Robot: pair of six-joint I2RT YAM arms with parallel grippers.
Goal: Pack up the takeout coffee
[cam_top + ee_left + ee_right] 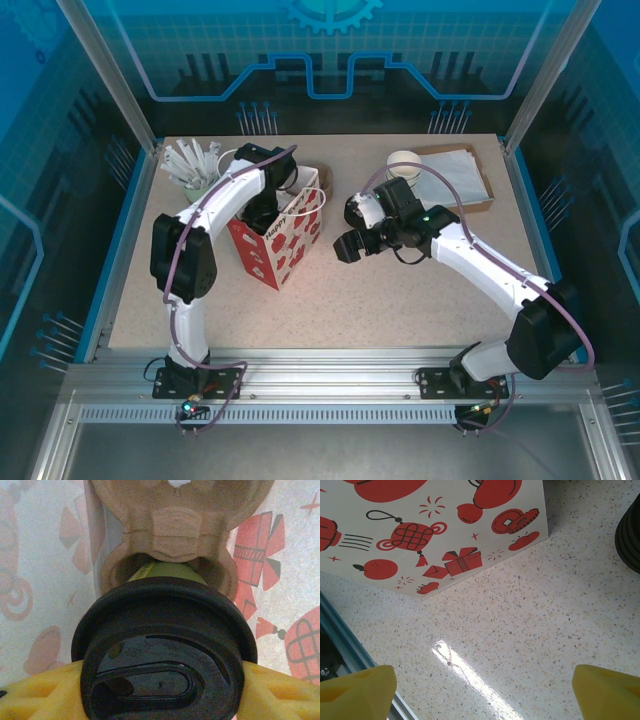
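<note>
1. Left wrist view: the left gripper (pixel 160 700) holds the takeout coffee (pixel 165 645), pressing on both sides of its black lid.
2. The cup's green body points into an open pocket of a brown pulp carrier (pixel 175 520) inside the red-printed paper bag (pixel 290 235).
3. Right wrist view: the right gripper (pixel 480 690) stands wide with nothing between its tips, over the speckled surface (pixel 530 620) just beside the bag.

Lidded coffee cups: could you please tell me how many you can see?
1. The takeout coffee is held by the left gripper at a pulp carrier inside the red-patterned bag. Others may be hidden in the bag.
</note>
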